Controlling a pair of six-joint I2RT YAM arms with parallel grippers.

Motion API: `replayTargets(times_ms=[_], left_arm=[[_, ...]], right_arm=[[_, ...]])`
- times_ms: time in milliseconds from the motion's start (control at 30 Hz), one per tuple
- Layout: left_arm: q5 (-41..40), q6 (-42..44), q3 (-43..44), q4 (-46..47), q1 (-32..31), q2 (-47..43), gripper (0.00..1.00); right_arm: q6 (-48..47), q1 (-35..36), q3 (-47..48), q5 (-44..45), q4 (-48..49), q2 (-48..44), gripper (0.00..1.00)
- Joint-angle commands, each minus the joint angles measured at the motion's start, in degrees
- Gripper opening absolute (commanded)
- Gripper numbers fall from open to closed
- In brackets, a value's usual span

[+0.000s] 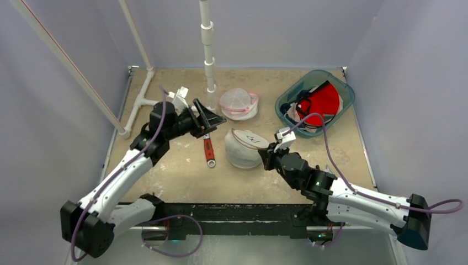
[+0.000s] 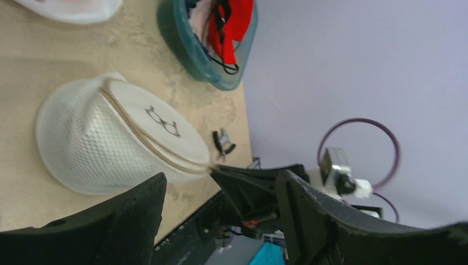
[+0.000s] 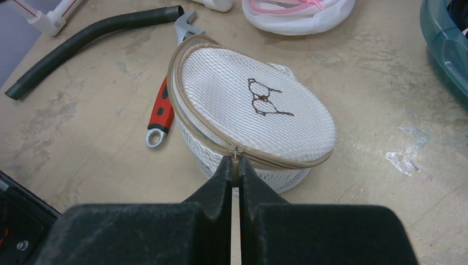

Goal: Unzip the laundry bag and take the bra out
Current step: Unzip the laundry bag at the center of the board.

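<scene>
The white mesh laundry bag (image 1: pixel 243 148) stands mid-table, a dome with a tan zipper round its lid and a small brown embroidered mark on top; it also shows in the left wrist view (image 2: pixel 110 141) and the right wrist view (image 3: pixel 254 105). Its zipper is partly open. My right gripper (image 3: pixel 235 164) is shut on the tan zipper pull (image 3: pixel 235 165) at the bag's near side; in the top view it (image 1: pixel 269 156) touches the bag's right edge. My left gripper (image 1: pixel 207 117) is open and empty, held above the table left of the bag. The bra is hidden.
A red-handled wrench (image 1: pixel 208 150) lies just left of the bag. A second white mesh bag with pink trim (image 1: pixel 238 104) sits behind. A teal bin (image 1: pixel 338 88) with red clothing stands at back right. A white pipe stand (image 1: pixel 208 55) rises at the back. A black hose (image 3: pixel 88 44) lies at left.
</scene>
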Motion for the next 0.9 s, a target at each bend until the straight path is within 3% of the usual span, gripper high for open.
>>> replayTargets(times_ms=[0, 133, 300, 400, 633, 867], left_arm=[[-14.89, -15.62, -5.39, 0.63, -7.96, -6.76, 0.70], [-25.67, -23.32, -7.15, 0.84, -18.20, -7.80, 0.70], [-28.92, -23.27, -1.96, -0.88, -23.89, 1.81, 0.71], [-27.96, -22.96, 0.55, 0.74, -25.33, 8.84, 0.71], [-28.39, -23.60, 2.60, 5.45, -26.10, 16.01, 0.69], [-28.80, -23.20, 3.65, 6.53, -26.37, 20.54, 0.53]], right_arm=[[-0.85, 0.09, 2.40, 1.38, 1.26, 0.73, 0.00], [-0.88, 0.10, 2.33, 1.41, 1.52, 1.06, 0.00], [-1.17, 0.10, 2.22, 1.45, 1.71, 1.33, 0.00], [-1.23, 0.05, 2.22, 1.37, 1.93, 1.44, 0.00], [-1.35, 0.09, 2.15, 0.47, 2.80, 1.84, 0.00], [-2.07, 0.09, 2.05, -0.45, 3.34, 2.16, 0.00]])
